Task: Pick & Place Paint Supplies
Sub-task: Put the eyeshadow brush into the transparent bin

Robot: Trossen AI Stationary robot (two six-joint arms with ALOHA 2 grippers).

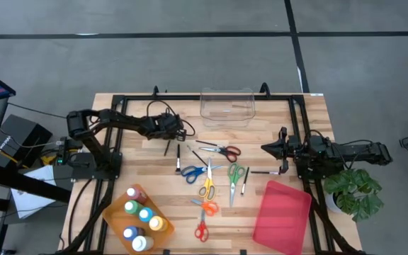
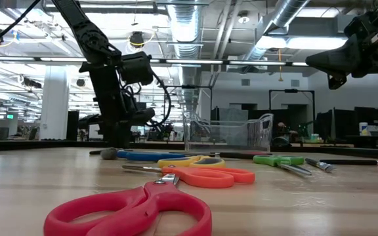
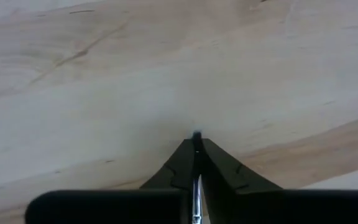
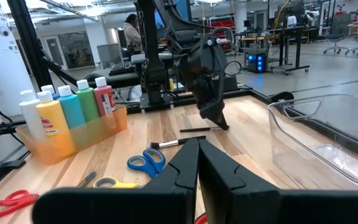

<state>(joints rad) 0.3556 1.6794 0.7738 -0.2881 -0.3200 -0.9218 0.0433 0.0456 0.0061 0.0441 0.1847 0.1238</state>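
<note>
left gripper point(image 3: 196, 144) clenched on thin metal-ferruled brush point(image 3: 196, 199) (dark tip), over pale grainy wood table point(image 3: 104, 74); right gripper point(image 4: 197, 149) closed empty.

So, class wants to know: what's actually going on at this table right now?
The left gripper has its fingers shut on a thin dark brush, down near the wooden table in front of the clear plastic bin. The right gripper is shut and empty, waiting at the table's right side. Several scissors and more brushes lie in the middle, the paint bottles stand in an orange tray, and a red bin lies nearby.
</note>
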